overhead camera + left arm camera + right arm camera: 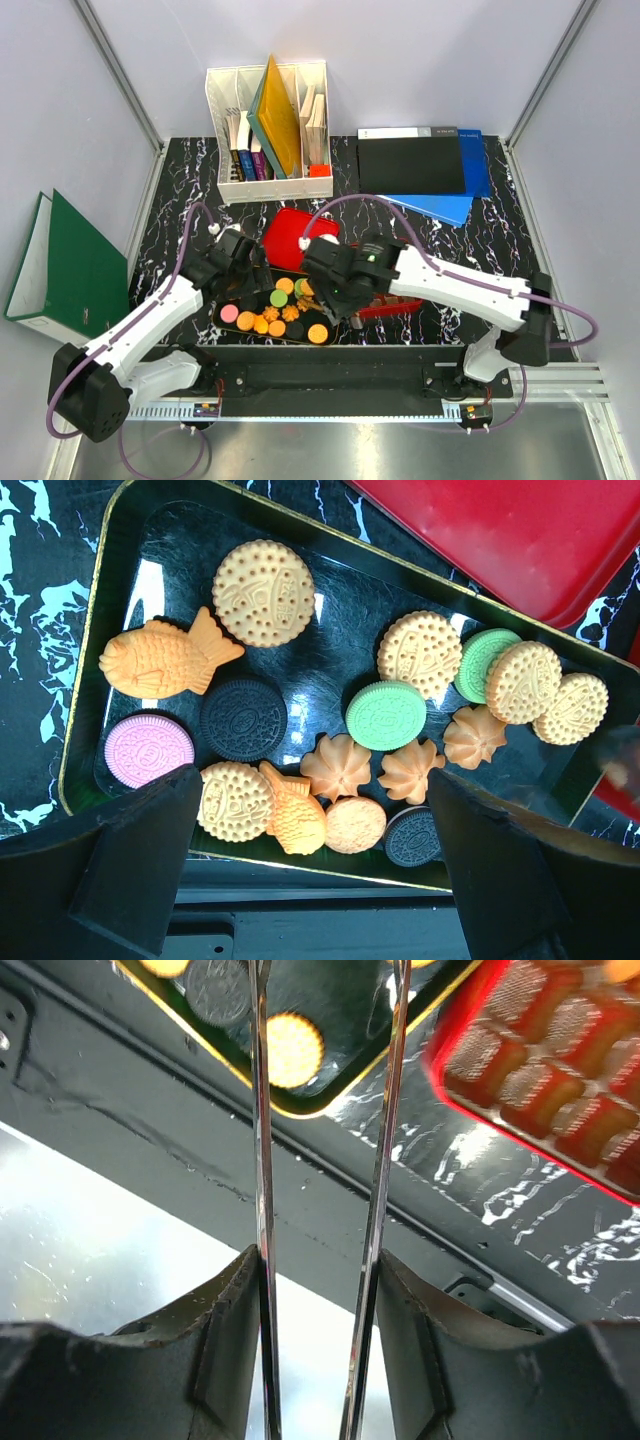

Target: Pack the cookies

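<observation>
Your right pincer (320, 1270) is clamping a pair of thin metal tongs (262, 1160), whose blades are standing apart beyond the fingers. Between those blades, nearer the left one, a pale round cookie (293, 1050) is showing, blurred, at the near right corner of the black tray (310, 1112). Whether the tips are touching it you are not able to tell. The red gridded tin (540, 1070) is lying just beside the tray, to the right of the tongs, so the carry is looking like a short swing rightward. Your left pincer (320, 880) is hanging wide apart, gripping nothing, over the other cookies (385, 715), which are lying flat along the tray's long axis, left to right across the bench (30, 600).
</observation>
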